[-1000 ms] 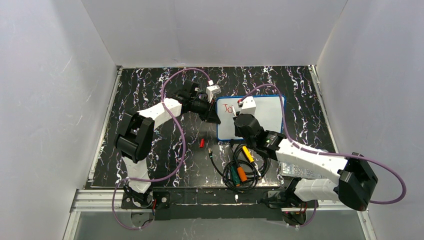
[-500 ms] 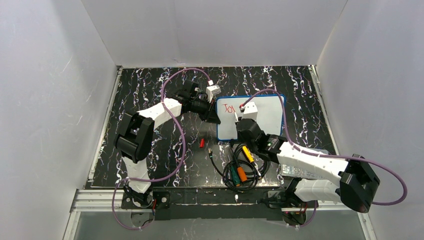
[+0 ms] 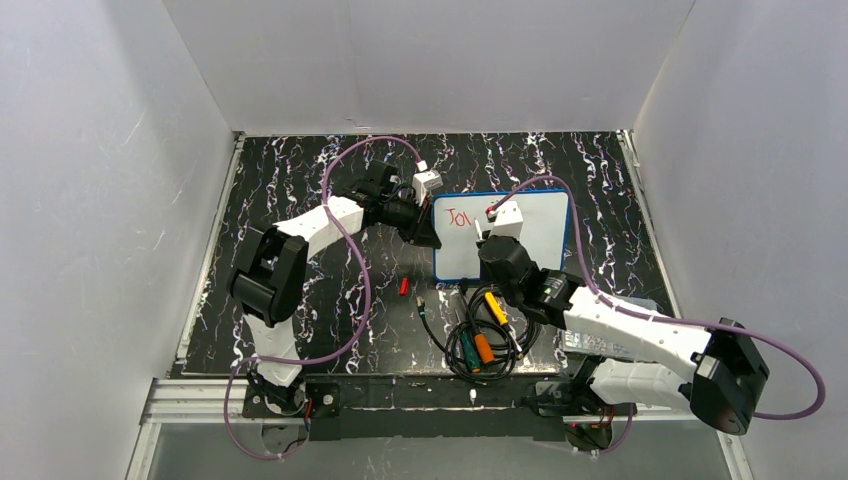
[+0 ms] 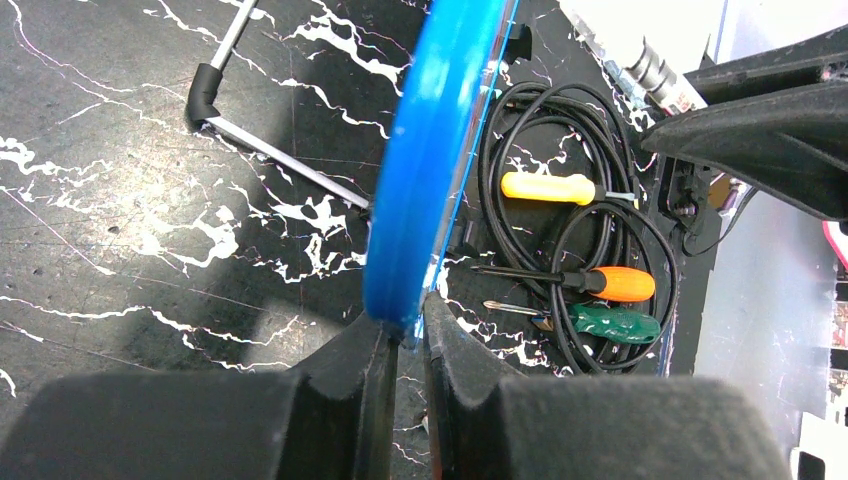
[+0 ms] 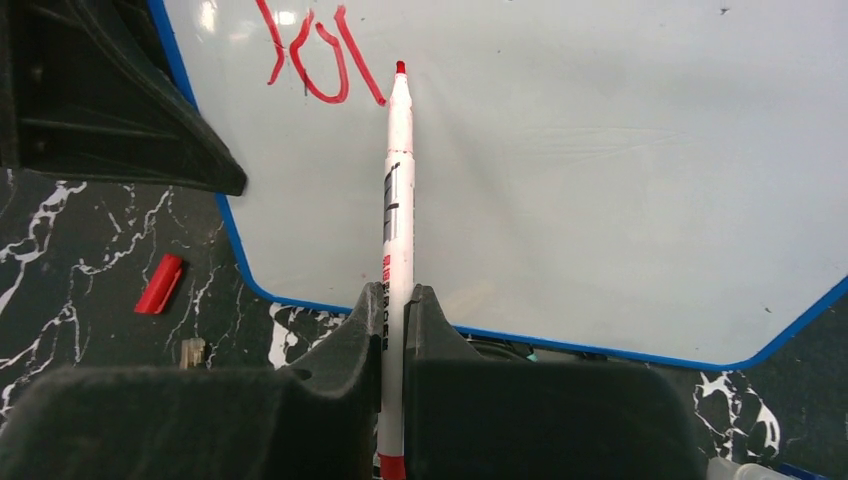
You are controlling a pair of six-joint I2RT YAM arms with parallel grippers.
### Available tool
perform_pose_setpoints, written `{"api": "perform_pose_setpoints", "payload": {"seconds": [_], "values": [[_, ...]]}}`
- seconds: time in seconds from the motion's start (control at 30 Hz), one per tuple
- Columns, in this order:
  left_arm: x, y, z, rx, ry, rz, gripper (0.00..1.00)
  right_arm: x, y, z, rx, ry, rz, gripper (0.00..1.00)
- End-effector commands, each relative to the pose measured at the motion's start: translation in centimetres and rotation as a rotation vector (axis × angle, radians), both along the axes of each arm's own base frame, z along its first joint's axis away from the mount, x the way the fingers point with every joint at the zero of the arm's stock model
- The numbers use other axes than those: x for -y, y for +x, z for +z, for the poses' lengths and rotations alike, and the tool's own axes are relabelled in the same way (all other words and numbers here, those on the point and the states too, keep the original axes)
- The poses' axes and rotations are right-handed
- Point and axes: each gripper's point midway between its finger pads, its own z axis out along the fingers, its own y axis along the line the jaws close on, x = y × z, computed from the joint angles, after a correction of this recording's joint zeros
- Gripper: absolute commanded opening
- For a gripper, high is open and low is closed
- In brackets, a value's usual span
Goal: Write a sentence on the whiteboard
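My right end effector (image 5: 396, 300), clamped on the thin white red-tipped marker (image 5: 398, 200), just added a third red handwritten letter (image 5: 358, 60) to the blue-rimmed white whiteboard (image 3: 535, 225), which my left end effector (image 4: 405, 335) pinches by its rim mid-back on the bench (image 3: 300, 170), so we've got well under way.

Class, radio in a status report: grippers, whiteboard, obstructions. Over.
Left gripper shut on whiteboard rim. Right gripper shut on marker, tip at sentence, few strokes done. Screwdrivers near board, off it.

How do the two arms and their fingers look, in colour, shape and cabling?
The left arm and right arm have white shell links between bulky black joints. A purple cable loops along each. The left gripper and right gripper carry matte black, wedge-shaped fingers. I can read no markings.
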Motion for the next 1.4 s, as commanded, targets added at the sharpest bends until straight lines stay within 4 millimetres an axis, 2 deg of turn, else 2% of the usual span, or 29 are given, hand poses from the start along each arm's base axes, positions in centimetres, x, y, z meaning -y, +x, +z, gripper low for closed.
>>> {"api": "perform_pose_setpoints", "payload": {"seconds": [0.0,0.37,0.93,1.1,1.37], "values": [[-0.1,-0.1,2.1,0.05,0.001,-0.004,0.0,0.0,1.5,2.5,0.075,-0.008,-0.043,0.01],[-0.1,-0.2,2.0,0.049,0.002,-0.005,0.0,-0.4,2.4,2.6,0.096,-0.041,-0.048,0.01],[-0.2,-0.1,2.2,0.054,0.001,-0.003,0.0,-0.5,-0.3,-2.7,-0.054,-0.028,0.022,0.01],[-0.2,-0.2,2.2,0.054,0.002,-0.004,0.0,-1.4,-1.0,-3.5,-0.078,-0.01,0.088,0.01],[-0.2,-0.2,2.2,0.056,0.002,-0.005,0.0,-2.2,-1.2,-3.2,-0.079,0.004,0.132,0.01]]}}
